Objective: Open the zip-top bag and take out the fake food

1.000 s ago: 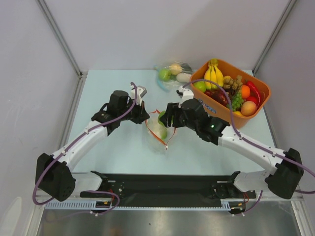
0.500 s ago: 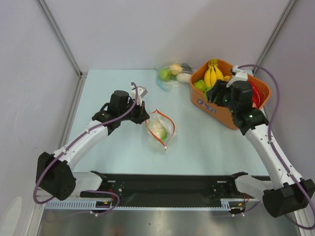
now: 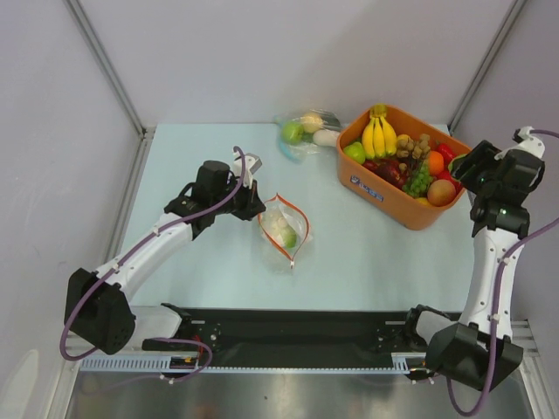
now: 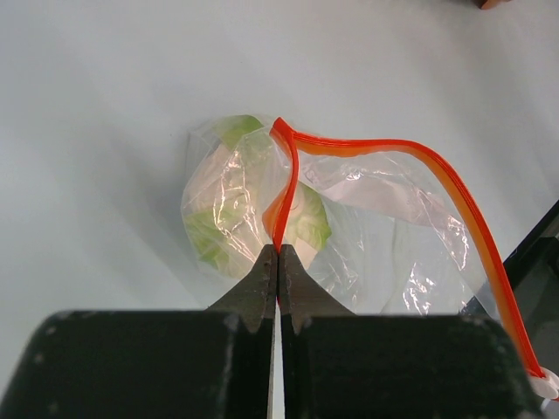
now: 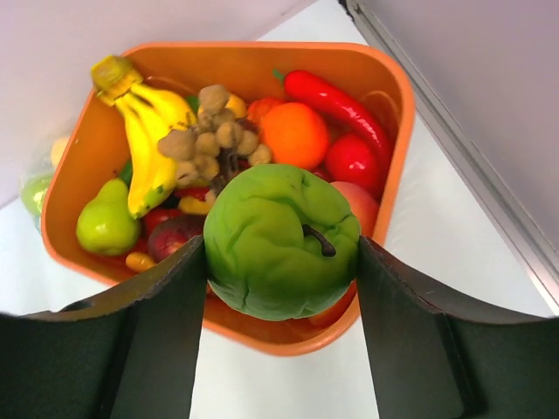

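The zip-top bag (image 3: pixel 285 229) lies mid-table, its orange-red zip strip (image 4: pixel 367 148) spread open. My left gripper (image 3: pixel 254 206) is shut on the bag's left mouth edge; in the left wrist view (image 4: pixel 278 253) the strip runs between the closed tips. A white-and-green cauliflower (image 4: pixel 253 205) and a small green piece (image 3: pixel 289 237) stay inside the bag. My right gripper (image 5: pixel 281 253) is shut on a wrinkled green fake fruit (image 5: pixel 279 240) and holds it above the near rim of the orange basket (image 5: pixel 384 96). In the top view that gripper (image 3: pixel 461 168) sits at the basket's right edge.
The orange basket (image 3: pixel 384 199) holds a yellow banana bunch (image 3: pixel 379 133), grapes, a red chili, an orange and other toy food. A second clear bag (image 3: pixel 306 131) with a green apple and pale pieces lies at the back. Grey walls close in left and right.
My right arm swung from the bag's mouth across the basket to its right side, carrying the green fruit. The left gripper held the bag edge without moving.
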Controlling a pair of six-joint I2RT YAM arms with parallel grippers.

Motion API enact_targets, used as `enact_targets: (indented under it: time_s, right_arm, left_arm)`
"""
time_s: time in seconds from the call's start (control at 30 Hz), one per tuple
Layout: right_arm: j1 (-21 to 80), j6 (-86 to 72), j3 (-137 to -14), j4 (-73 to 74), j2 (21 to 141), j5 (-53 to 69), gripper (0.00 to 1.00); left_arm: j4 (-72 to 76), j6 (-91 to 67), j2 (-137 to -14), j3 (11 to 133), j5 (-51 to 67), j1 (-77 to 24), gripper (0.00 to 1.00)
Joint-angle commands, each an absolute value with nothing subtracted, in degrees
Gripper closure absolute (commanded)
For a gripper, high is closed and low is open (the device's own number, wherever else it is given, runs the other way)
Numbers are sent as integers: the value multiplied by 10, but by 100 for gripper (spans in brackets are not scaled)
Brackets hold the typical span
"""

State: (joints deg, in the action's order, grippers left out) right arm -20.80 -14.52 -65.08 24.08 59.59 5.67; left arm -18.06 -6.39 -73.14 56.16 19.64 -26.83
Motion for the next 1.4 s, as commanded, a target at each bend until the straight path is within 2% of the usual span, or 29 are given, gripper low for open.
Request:
enact_targets:
  time_s: [0.0,0.63,0.97,1.1,1.23,1.37]
  right_arm:
    - [-264,-156,-657,208,622,140,62]
    - [-298,-150,-703,106,811,166,62]
    - [-297,-134,-736,93,872,178,56]
    - [-292,-128,-751,97,892,192,45]
    - [-280,-114,-769,115,905,189,21]
    - [-271,-106,-775,124,904,179,19]
  left_arm:
    - [-176,-54,-731,568,193,-269,100]
    - [-178,-51,-733,570,189,-268,100]
    - [-181,-49,-733,571,187,-268,100]
    - [-182,-48,-732,572,185,-268,100]
    - [-184,-47,-731,572,183,-268,100]
    - [-185,-48,-731,573,182,-269,100]
